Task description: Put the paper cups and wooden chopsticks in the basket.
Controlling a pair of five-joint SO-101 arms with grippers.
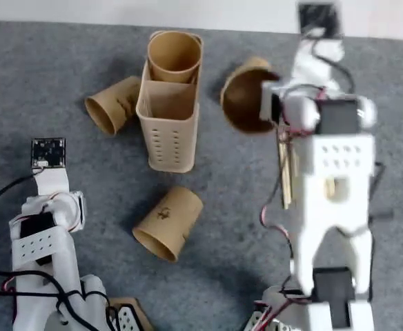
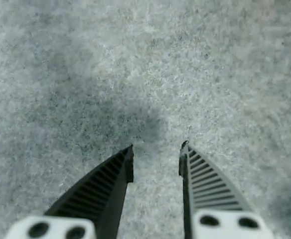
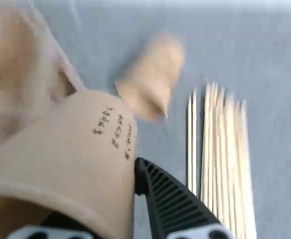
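right wrist view: cup point(image 3: 56, 154) in right hand point(image 3: 98, 167)

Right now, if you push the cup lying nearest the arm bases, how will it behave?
The cup lies on its side and tapers, so it would probably roll in a curve. It looks like thin paper: likely light and easy to crush. The grey mat may slow it.

Left gripper point(image 2: 157, 146), jaws apart, over grey mat point(image 2: 145, 59).
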